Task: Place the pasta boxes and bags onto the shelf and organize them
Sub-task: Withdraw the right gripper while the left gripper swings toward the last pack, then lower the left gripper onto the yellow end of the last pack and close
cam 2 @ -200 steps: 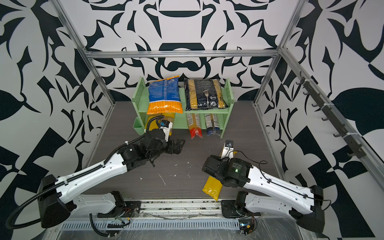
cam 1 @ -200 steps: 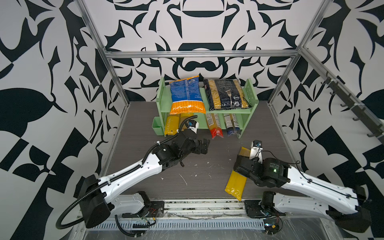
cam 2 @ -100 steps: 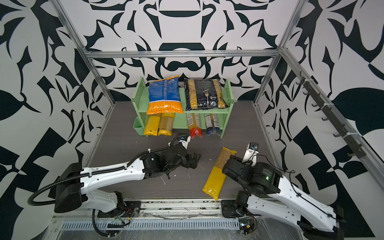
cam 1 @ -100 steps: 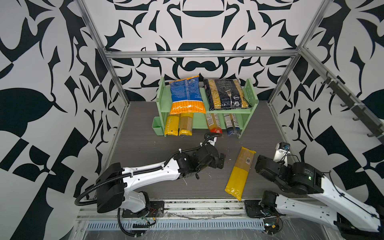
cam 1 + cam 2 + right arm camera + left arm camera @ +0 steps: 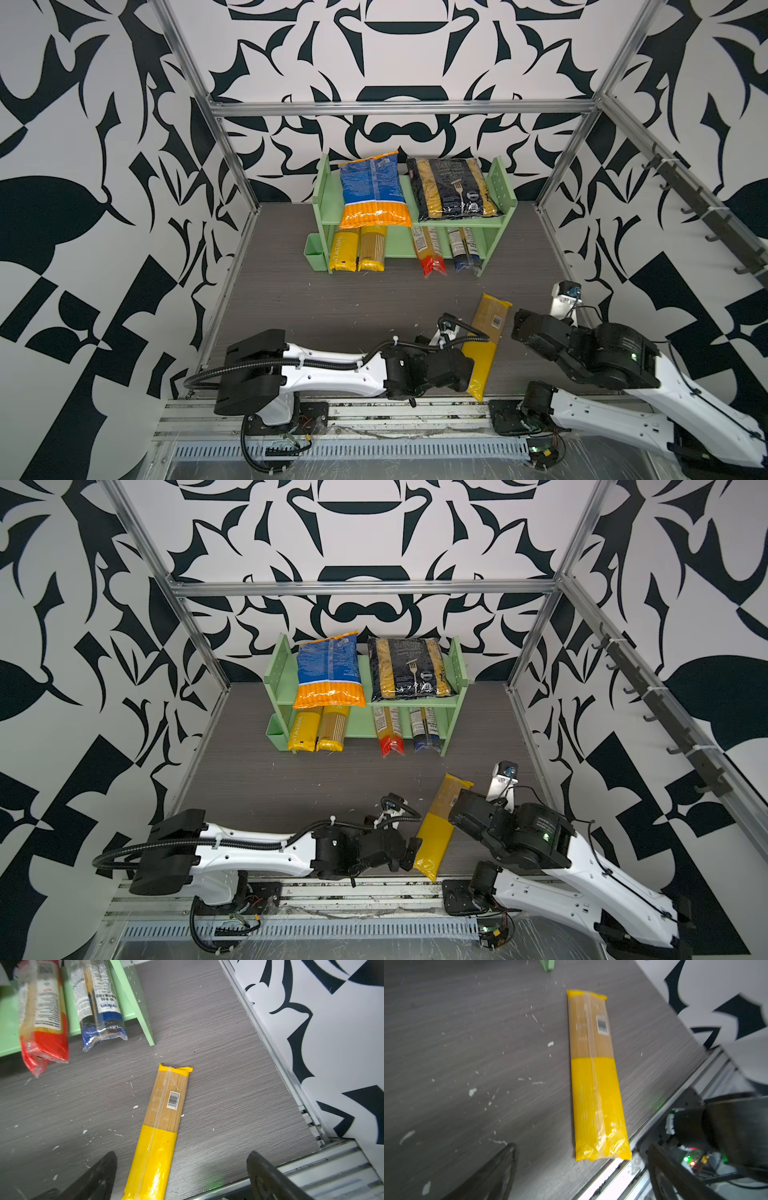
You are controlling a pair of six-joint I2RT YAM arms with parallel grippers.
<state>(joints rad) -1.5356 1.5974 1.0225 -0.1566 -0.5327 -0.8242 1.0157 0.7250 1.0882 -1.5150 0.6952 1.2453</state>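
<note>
Open floor between shelf and pack

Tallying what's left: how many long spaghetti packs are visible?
5. Four on the shelf lower tier: yellow pack, tan pack, red-ended pack, blue-ended pack. One yellow-and-tan pack on the table.

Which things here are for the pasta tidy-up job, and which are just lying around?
For the job: shelf, blue-orange bag, black bag, yellow pack, tan pack, red-ended pack, blue-ended pack, loose pack.
Just lying about: green cup, white crumbs.
</note>
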